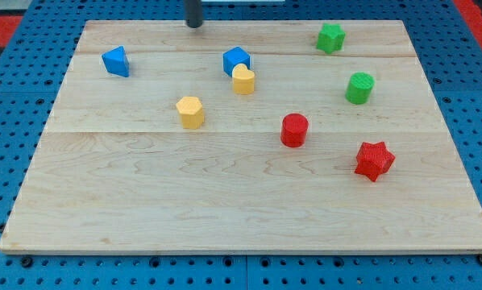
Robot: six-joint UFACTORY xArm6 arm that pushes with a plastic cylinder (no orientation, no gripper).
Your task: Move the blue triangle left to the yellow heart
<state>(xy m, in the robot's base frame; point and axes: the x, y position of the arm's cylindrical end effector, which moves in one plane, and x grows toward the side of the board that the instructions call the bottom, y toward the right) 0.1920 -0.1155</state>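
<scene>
**Tip parked at the far edge; blue triangle not yet engaged**

You have the blue triangle [117, 61] lying near the view's top-left corner of the wooden board [225, 209], well apart from the yellow heart [243, 80]. The heart sits toward the view's top centre, touching or just beside the blue cube [236, 60] behind it. Note that the triangle already lies to the view's left of the heart, with open board between them.

My tip [193, 25] stands at the board's top edge, between the triangle and the cube, touching no block. There is no gripper on this rig, so no jaw state can be reported; the rod is simply a pusher.

Judgement: the push has not begun. To bring the triangle beside the heart, you would likely need the tip on the triangle's far left side, pushing toward the view's right.

The yellow hexagonal block [190, 111] sits below that path and looks clear of it.

No containers are present.
</scene>
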